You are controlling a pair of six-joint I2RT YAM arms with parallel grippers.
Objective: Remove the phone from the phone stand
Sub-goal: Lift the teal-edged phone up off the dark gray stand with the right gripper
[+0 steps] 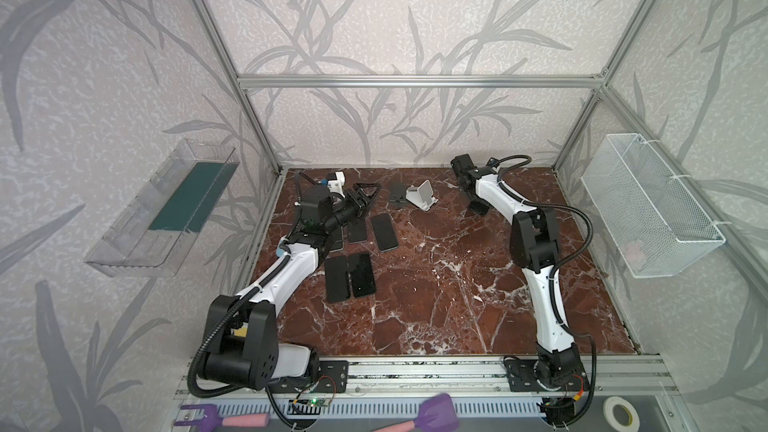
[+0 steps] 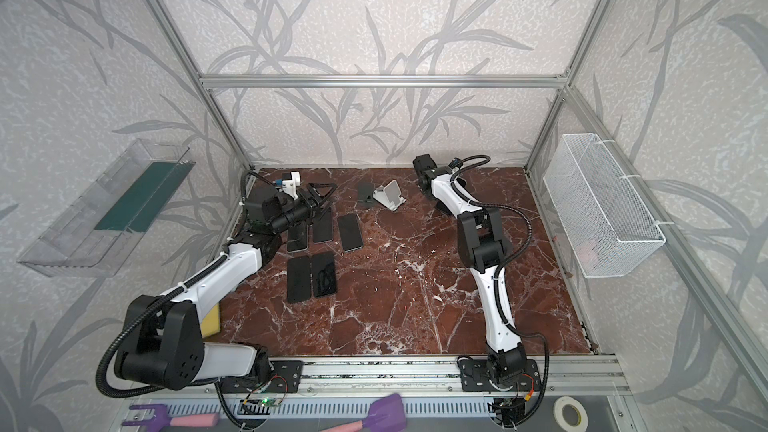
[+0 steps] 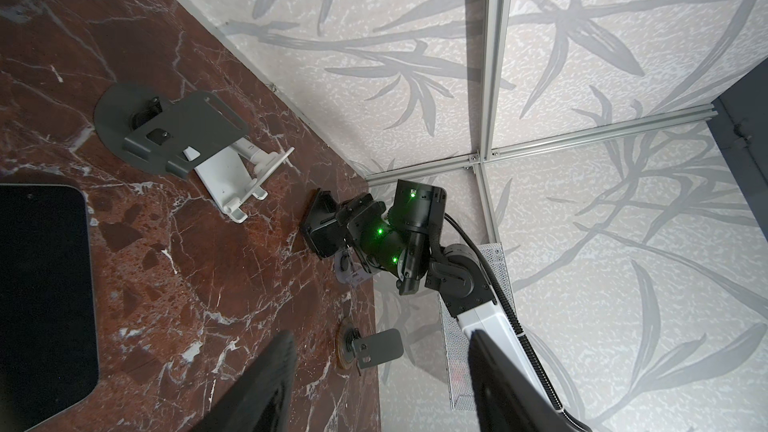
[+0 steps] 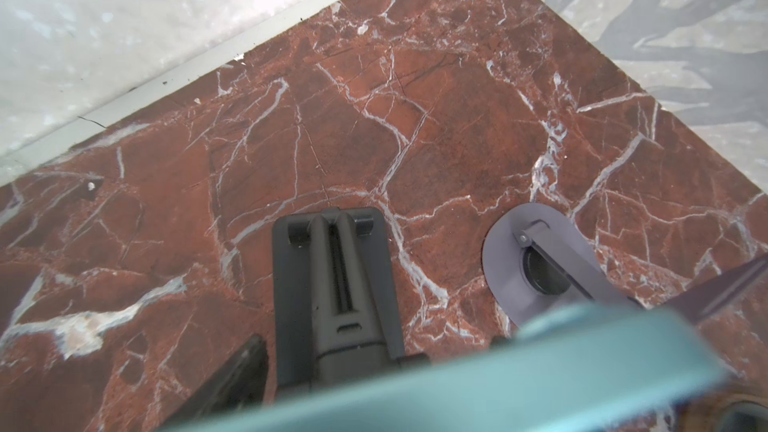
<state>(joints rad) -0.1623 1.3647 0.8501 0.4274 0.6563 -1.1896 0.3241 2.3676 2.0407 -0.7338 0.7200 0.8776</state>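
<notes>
Right gripper (image 3: 349,222), centre frame: jaws were open. The presumed phone (image 4: 457,384), a teal blur at bottom frame, overlapped the phone stand (image 4: 332,284). Left gripper (image 3: 380,342) stood wide, empty. Risk: a partial grip could drop the phone or drag the stand.

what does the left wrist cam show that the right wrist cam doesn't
Only left wrist: a phone lying flat, a dark grey stand, a white stand and the right arm. Only right wrist: a blurred teal edge right against the lens; I can't tell what it is. Both: the marble table and the black stand.
</notes>
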